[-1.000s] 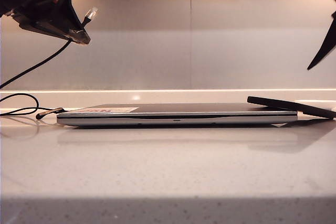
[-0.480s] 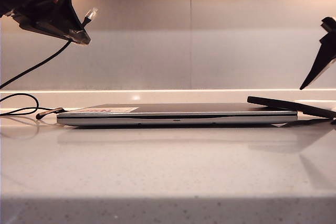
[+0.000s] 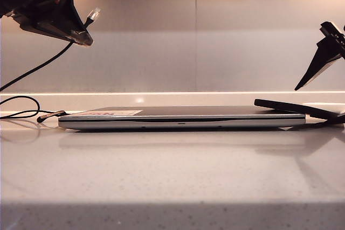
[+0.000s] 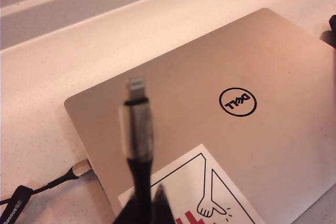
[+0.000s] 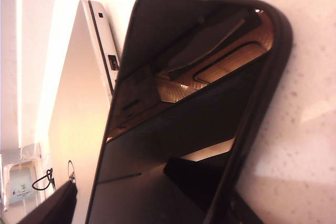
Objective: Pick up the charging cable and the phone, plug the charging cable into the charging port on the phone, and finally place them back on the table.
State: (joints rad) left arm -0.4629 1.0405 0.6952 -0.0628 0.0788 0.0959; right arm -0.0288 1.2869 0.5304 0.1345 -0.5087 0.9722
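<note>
At upper left, my left gripper (image 3: pixel 81 30) pinched the charging cable (image 4: pixel 137 129); at right, my right gripper (image 3: pixel 318 68) hung spread above the phone (image 3: pixel 296 109).

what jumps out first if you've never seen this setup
A closed silver laptop lies flat across the middle of the speckled off-white table, with a thin black slab phone propped tilted on its right end. High at the upper left, the left gripper is shut on the black charging cable, its silvery plug sticking up. At the right, the open right gripper hangs above the phone.
</note>
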